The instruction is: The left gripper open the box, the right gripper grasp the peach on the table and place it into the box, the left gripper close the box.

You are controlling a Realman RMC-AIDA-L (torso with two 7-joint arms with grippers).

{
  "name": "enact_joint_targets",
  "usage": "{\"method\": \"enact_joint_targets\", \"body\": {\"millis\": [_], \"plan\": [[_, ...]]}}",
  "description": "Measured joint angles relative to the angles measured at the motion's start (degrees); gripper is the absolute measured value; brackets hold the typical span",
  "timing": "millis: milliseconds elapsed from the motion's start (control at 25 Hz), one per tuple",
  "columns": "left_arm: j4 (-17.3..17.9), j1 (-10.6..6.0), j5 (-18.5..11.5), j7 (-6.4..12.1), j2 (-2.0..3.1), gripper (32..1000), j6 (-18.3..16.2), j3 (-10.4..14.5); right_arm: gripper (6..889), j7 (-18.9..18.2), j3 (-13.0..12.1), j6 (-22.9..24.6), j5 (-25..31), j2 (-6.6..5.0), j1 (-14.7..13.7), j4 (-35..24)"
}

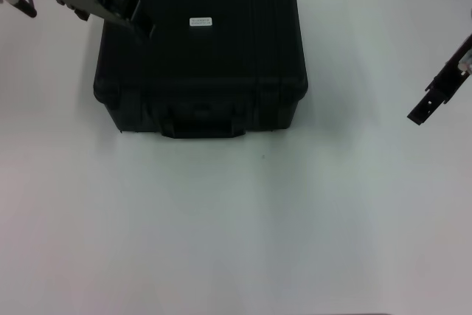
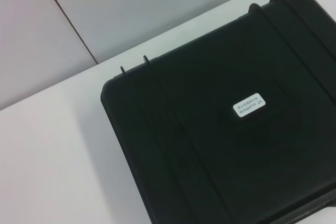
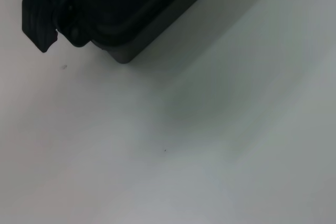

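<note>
1. You see the box, a black hard-plastic case with rounded corners, lying shut toward the far edge of the table, a flat, smooth white surface.
2. Its ribbed lid carries a small white label; a moulded handle sits on the front wall facing you.
3. The left gripper, a thin black claw, hangs over the lid's far-left corner; you cannot tell how far its fingers are parted, and nothing shows in its hold.
4. The right gripper, slim and black, hangs above the table near its right edge, well apart from the box; its fingers' spread cannot be told.
</note>
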Motion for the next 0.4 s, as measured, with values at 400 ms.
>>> {"method": "enact_joint_targets", "body": {"millis": [400], "plan": [[-0.44,-0.12,-0.19,0.3,-0.06,836,-0.04,0.04,866,0.0,0.0,0.0,0.0,0.0,0.0,0.0]]}}
